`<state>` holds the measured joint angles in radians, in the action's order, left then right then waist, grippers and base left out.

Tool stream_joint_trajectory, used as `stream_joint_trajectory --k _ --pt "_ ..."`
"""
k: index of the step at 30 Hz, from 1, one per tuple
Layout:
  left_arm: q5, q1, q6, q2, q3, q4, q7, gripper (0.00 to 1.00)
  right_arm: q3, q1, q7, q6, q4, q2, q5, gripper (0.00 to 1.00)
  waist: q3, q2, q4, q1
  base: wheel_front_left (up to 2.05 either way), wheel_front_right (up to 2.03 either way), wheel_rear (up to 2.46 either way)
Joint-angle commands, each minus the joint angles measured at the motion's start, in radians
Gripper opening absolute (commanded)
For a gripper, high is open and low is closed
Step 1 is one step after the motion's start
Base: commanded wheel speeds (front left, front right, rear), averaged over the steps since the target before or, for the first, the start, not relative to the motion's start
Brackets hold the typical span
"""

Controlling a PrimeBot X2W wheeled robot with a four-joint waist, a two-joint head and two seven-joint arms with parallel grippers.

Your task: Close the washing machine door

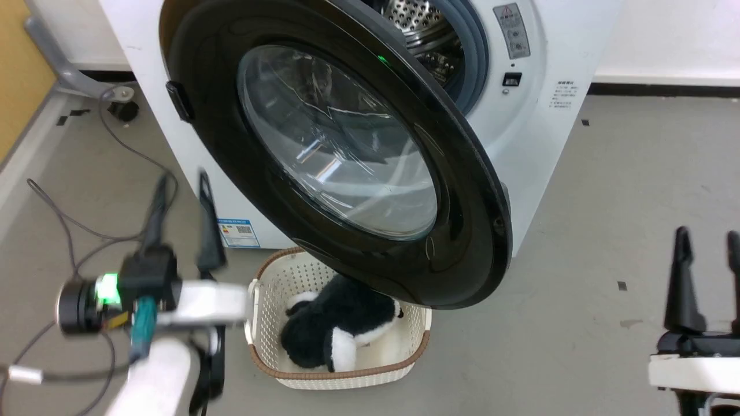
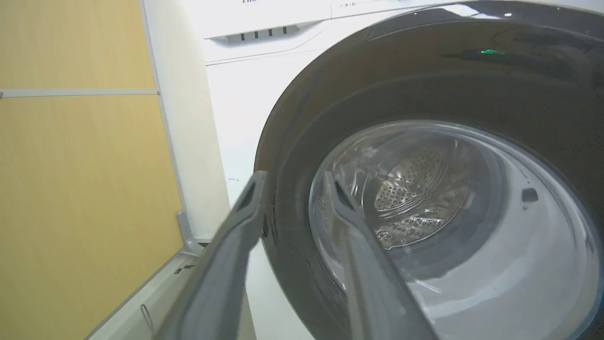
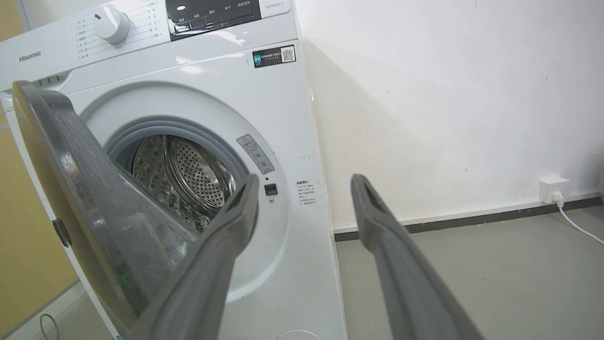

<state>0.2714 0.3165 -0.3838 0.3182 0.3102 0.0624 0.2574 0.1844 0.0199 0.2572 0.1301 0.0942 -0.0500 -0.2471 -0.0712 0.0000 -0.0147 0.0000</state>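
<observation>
1. A grey floor [image 1: 607, 202] runs up to a plain white wall [image 3: 448, 94]. The white washing machine [image 1: 537, 144] stands on the floor, its steel drum [image 1: 416, 23] exposed.
2. The washing machine door [image 1: 341, 156], a glossy black ring around bulging glass, stands swung out towards me. Its hinge is on my left and its free edge on my right.
3. My left pincer [image 1: 184, 179] is raised near the hinge side, its fingers moderately apart and holding nothing. I cannot tell whether it touches the door.
4. My right pincer [image 1: 708, 234] sits well apart at lower right, spread wide and empty.
5. I judge a steady push on the black ring near the free edge, off the glass, works best, until the latch catches.
6. A cream basket [image 1: 341, 378] under the door's lower edge holds a black-and-white plush toy [image 1: 341, 329].
</observation>
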Motion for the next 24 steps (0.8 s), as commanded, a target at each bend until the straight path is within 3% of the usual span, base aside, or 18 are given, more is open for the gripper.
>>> stream_joint_trajectory --k 1,10,11,12,13,18,24 --pt "-0.022 -0.051 -0.009 -0.003 -0.014 -0.016 0.004 1.00 0.008 -0.001 0.005 0.001 0.017 0.000 -0.005 1.00 0.009 0.0000 -0.006 0.0000 0.00 0.00 0.00" --pt "-0.101 -0.227 -0.008 -0.050 -0.072 -0.053 0.004 1.00 -0.045 0.060 0.005 0.001 0.133 0.000 -0.025 1.00 0.035 0.0000 -0.044 0.0000 0.00 0.00 0.00" --pt "-0.107 -0.239 -0.008 -0.054 -0.079 -0.048 0.004 1.00 -0.060 0.073 0.005 0.001 0.149 0.000 -0.022 0.44 0.037 0.0000 -0.048 0.0000 0.00 0.00 0.00" --pt "-0.118 -0.248 -0.009 -0.056 -0.084 -0.044 0.004 1.00 -0.077 0.087 0.005 0.001 0.162 0.000 -0.020 0.17 0.038 0.0000 -0.051 0.0000 0.00 0.00 0.00" --pt "-0.127 -0.256 -0.008 -0.059 -0.088 -0.040 0.004 1.00 -0.097 0.099 0.005 0.001 0.174 0.000 -0.019 0.00 0.038 0.0000 -0.055 0.0000 0.00 0.00 0.00" --pt "-0.145 -0.276 0.003 -0.087 -0.109 -0.041 0.004 1.00 -0.232 0.157 0.005 0.001 0.209 -0.007 -0.021 0.00 0.036 0.0000 -0.072 0.0000 0.00 0.00 0.00" --pt "-0.148 -0.281 0.042 -0.120 -0.137 -0.053 0.004 1.00 -0.468 0.177 0.005 0.001 0.145 -0.112 -0.079 0.00 0.028 0.0000 -0.082 0.0000 0.00 0.00 0.00"
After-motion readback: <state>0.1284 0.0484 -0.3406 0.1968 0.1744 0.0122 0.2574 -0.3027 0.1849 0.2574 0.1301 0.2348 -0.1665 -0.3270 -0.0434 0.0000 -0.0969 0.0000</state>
